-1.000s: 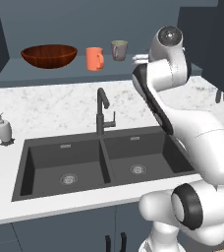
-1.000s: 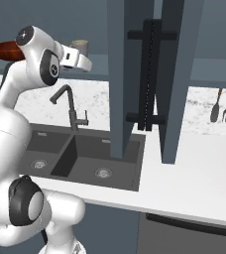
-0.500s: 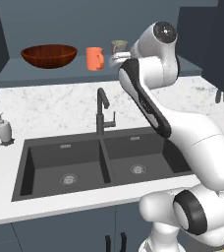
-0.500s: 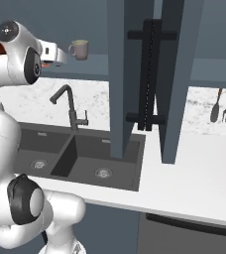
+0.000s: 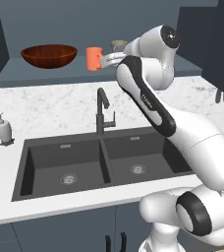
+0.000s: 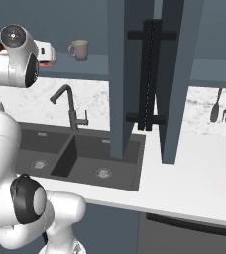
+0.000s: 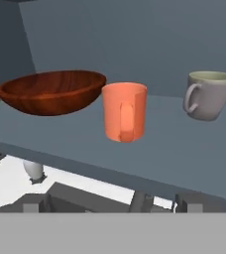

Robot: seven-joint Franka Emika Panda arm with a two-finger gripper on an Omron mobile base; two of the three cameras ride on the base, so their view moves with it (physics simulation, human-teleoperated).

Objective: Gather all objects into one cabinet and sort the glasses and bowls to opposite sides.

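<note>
On the dark slate-blue cabinet's shelf (image 5: 45, 75) a wide reddish-brown bowl (image 5: 49, 55) stands at the left. An orange mug (image 5: 94, 58) is beside it, and a grey-beige mug (image 5: 117, 45) shows further right, partly behind my hand. My gripper (image 5: 104, 60) is open and empty, level with the shelf, just right of the orange mug and pointing at it. The hand view has the bowl (image 7: 50, 92) on the left, the orange mug (image 7: 124, 111) in the centre with its handle facing me, and the grey mug (image 7: 209, 94) on the right. My gripper (image 7: 110, 204) stands short of the shelf edge.
Below the shelf lie a marble counter, a black double sink (image 5: 99, 162) and a tall black faucet (image 5: 102, 110). A white soap dispenser (image 5: 4, 130) stands at the counter's left. An open cabinet door with a black bar handle (image 6: 147, 74) hangs to my right.
My arm has swung left along the shelf, carrying the hand from near the grey mug to just beside the orange mug. The jaws stayed open. Bowl and mugs have not moved.
</note>
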